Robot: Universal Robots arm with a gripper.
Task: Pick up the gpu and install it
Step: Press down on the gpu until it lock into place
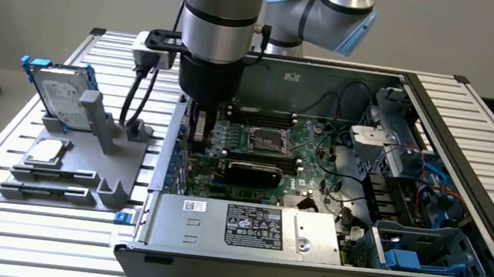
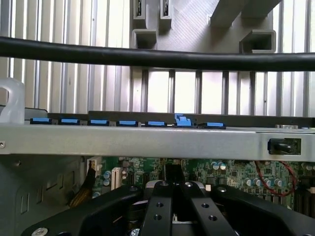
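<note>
Exterior view, arm: the Universal Robots arm is reaching down into the open computer case (image 1: 463, 124), its gripper (image 1: 199, 129) sitting low beside the case's wall on the exterior view's left, over the motherboard (image 1: 268, 155).
Exterior view, gpu: a black rounded cover on a card, which looks like the gpu (image 1: 251, 172), is lying across the motherboard just below the CPU socket (image 1: 263, 138), apparently already in a slot.
Exterior view, rack: the grey parts rack (image 1: 75, 164) outside the case is holding 1 hard drive (image 1: 58, 95) and 1 small silver chip (image 1: 46, 151).
Wrist view, fingers: the 2 black fingers (image 2: 158, 206) are close together, with a thin dark edge showing at the tips; whether that edge belongs to the card, or whether anything is held, cannot be told.
Wrist view, surroundings: the case's rear rail with blue slot clips (image 2: 128, 123) is running just beyond the tips, green board on the near side of it.
Progress: whether the gripper is holding anything cannot be told, and the seating is looking close to finished.
</note>
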